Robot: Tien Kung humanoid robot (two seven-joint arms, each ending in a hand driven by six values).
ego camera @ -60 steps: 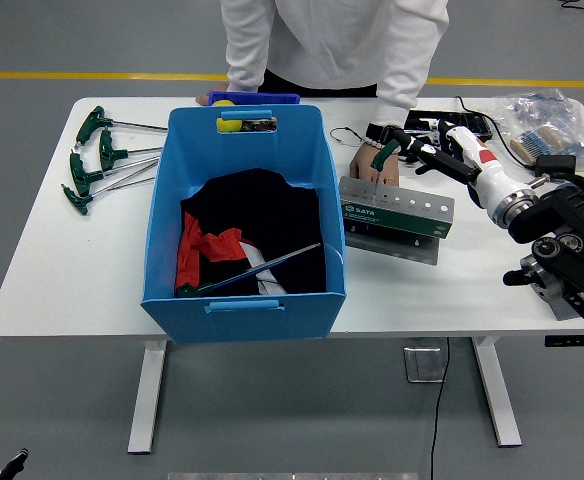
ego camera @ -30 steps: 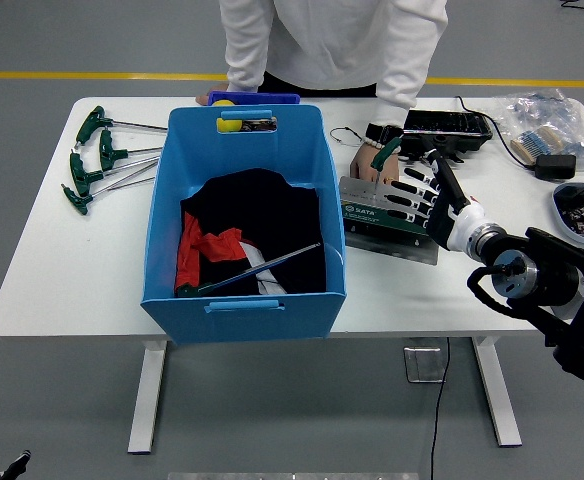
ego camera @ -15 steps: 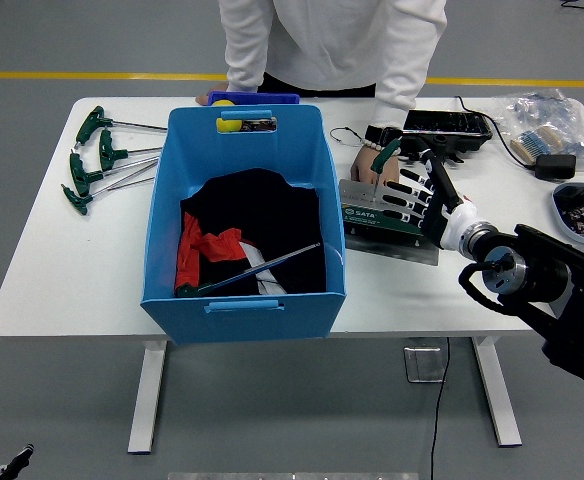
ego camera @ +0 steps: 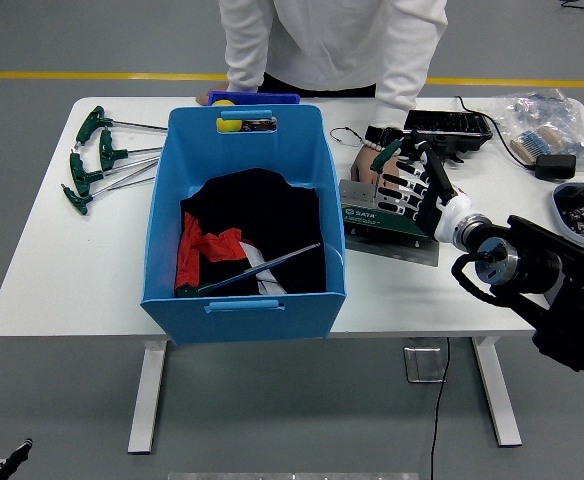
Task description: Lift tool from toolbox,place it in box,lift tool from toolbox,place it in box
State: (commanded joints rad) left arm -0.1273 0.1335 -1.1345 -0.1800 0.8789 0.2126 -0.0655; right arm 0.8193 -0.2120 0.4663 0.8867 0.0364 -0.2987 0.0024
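Note:
A grey-green tool rack (ego camera: 367, 213) lies right of the blue box (ego camera: 162, 200). One green-handled tool (ego camera: 388, 151) stands at the rack's far edge. My right hand (ego camera: 413, 185) hovers over the rack with its fingers spread, holding nothing, just right of and below that green handle. A person's hand (ego camera: 370, 168) rests on the rack's far side next to the tool. Inside the box a long thin tool (ego camera: 262, 267) lies across black and red cloth. My left arm is just visible at the bottom-left corner.
Several green T-handle wrenches (ego camera: 97, 160) lie at the table's left end. A black device (ego camera: 452, 125), a plastic bag (ego camera: 542, 115), a small black block (ego camera: 554, 165) and a round tray (ego camera: 582, 200) crowd the right side. The person stands at the far edge.
My right arm swung in from the right edge. The hand moved left and down over the rack, closer to the green-handled tool. The box and the wrenches stayed put.

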